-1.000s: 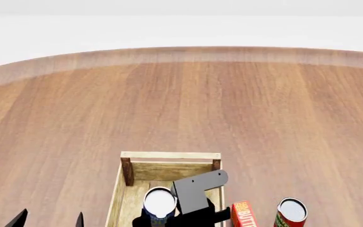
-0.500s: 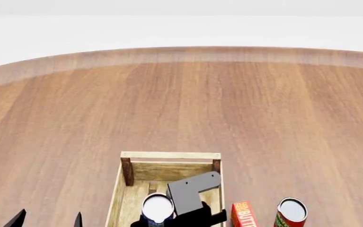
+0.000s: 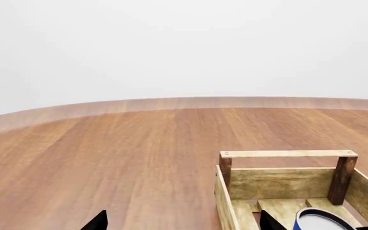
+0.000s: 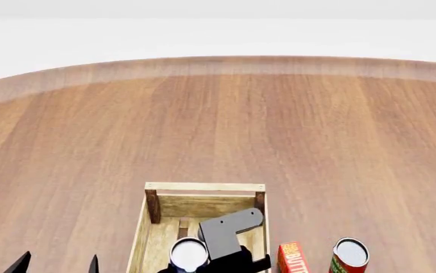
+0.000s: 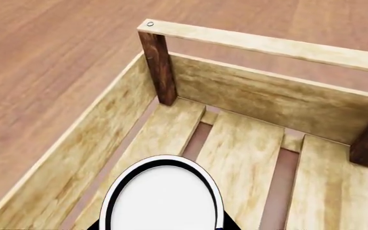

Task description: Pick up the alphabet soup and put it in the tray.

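At the far left of the head view my left gripper (image 4: 57, 266) shows only as two black fingertips set well apart, so I read it as spread and holding nothing, parked over bare desk (image 4: 66, 148) beside the tray (image 4: 204, 187).

Moving right, the tray sits near the lower middle of that view, its raised bar handle at the far end. Inside its walls is the alphabet soup (image 4: 189, 254), white top toward the camera, so its long axis is upright. My right gripper (image 4: 195, 267) sits directly beneath the grey bracket, around the can; I judge it pinching the can, though the fingertips themselves are mostly cut off by the frame edge.

The right wrist view settles the relation that matters: the can's white lid lies over the tray's slatted base, toward its left wall, with the slats below it. I cannot tell whether the can's bottom touches the slats. The next move, as I judge it, is straight down, then release.

Further right, outside the tray, stand a red butter box (image 4: 294, 259) and a red-and-green can (image 4: 349, 255).
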